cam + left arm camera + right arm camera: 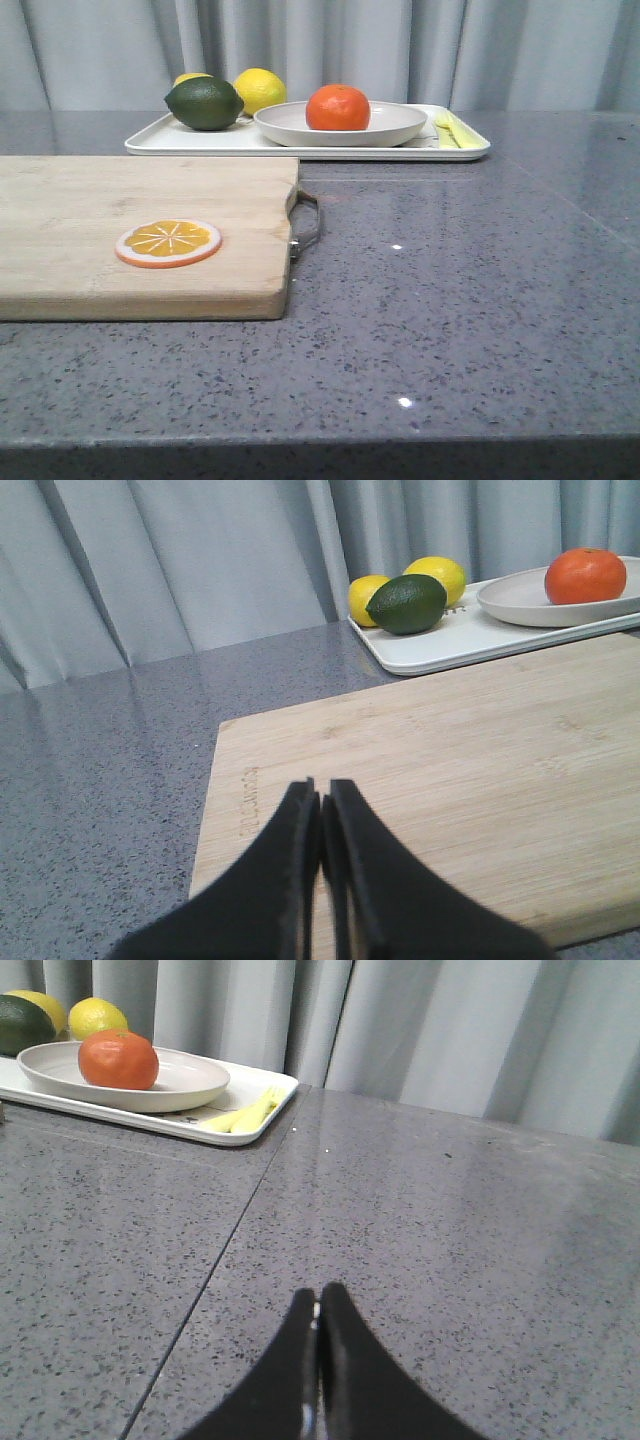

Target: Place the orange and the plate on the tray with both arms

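Cutting board point(450, 770) mark: I see a faint burned-in word running along its short edge near the corner — too blurred for me to read.
Tray point(470, 640) print: dark lettering beside the lime point(407, 604) — partly hidden, illegible.

Second lemon point(190, 78) mostly hidden behind lime point(205, 103).

Right gripper point(318, 1310) is closed above the bare counter point(420, 1220). Orange point(118, 1058) sits in plate point(180, 1085) on tray point(262, 1118), beside 2 lemons point(97, 1016).
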